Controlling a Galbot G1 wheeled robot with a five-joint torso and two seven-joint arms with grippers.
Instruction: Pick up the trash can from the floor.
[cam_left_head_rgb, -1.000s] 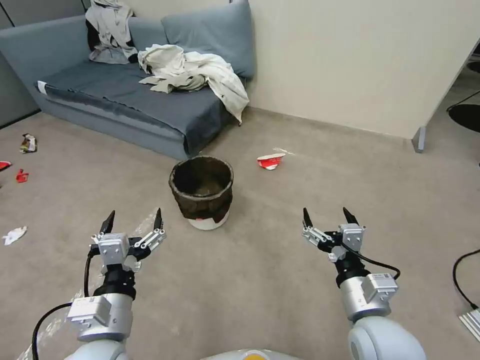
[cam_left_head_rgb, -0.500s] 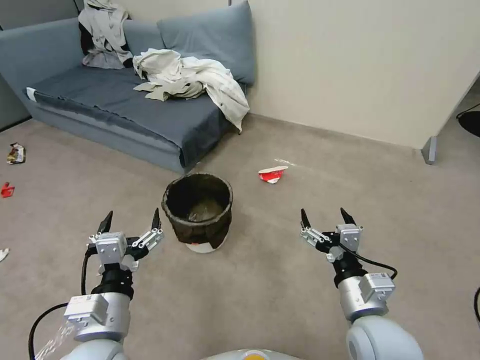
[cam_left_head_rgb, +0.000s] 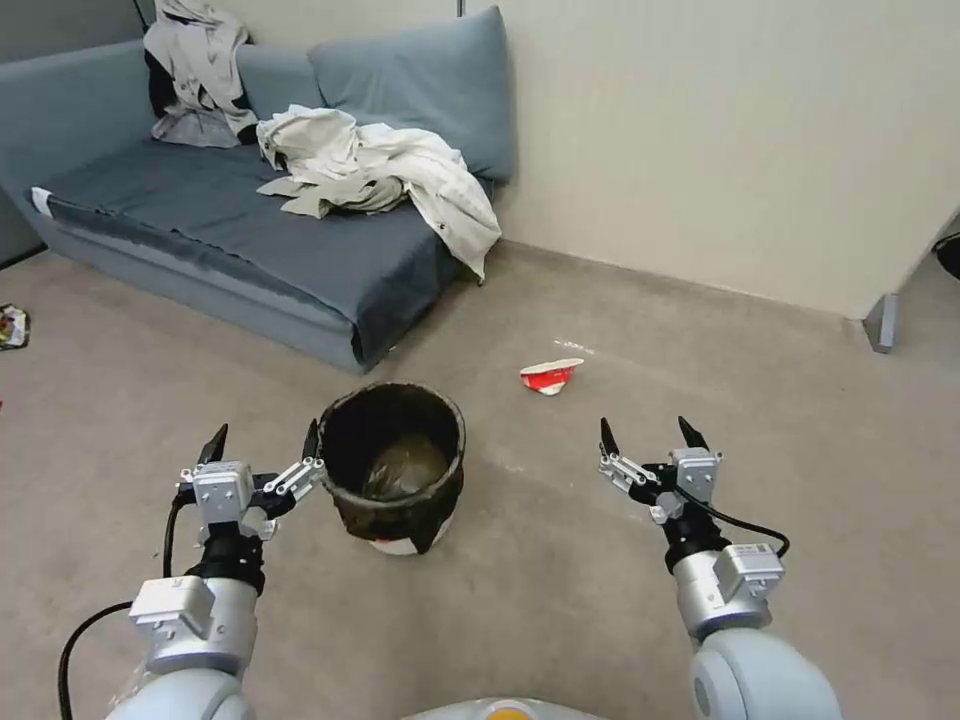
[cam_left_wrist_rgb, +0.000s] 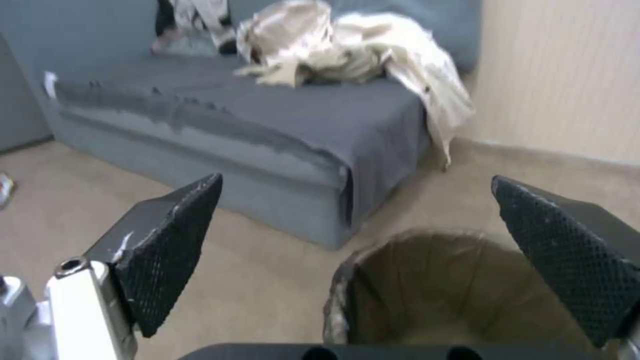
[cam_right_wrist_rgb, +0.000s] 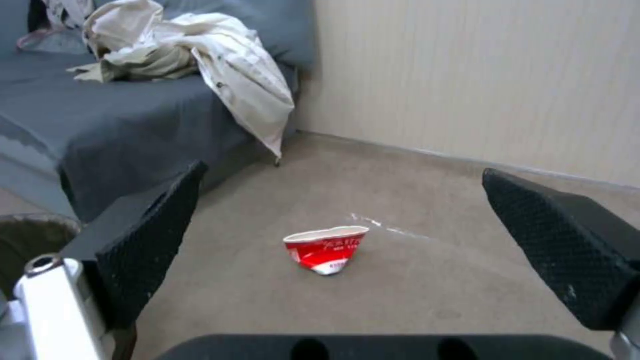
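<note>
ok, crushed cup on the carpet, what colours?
Red with a white rim, the crushed cup; clearest in the right wrist view.

trash can (cam_left_wrist_rgb: 427, 295) near rim cut off (left wrist view)

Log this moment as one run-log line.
trash can: upright on floor, not gripped | left gripper: open, beside its rim | right gripper: open, apart

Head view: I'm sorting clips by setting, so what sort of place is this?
Probably a living-room-style space, perhaps staged: a grey-blue sofa strewn with clothes, beige carpet floor, and a lined trash can.
</note>
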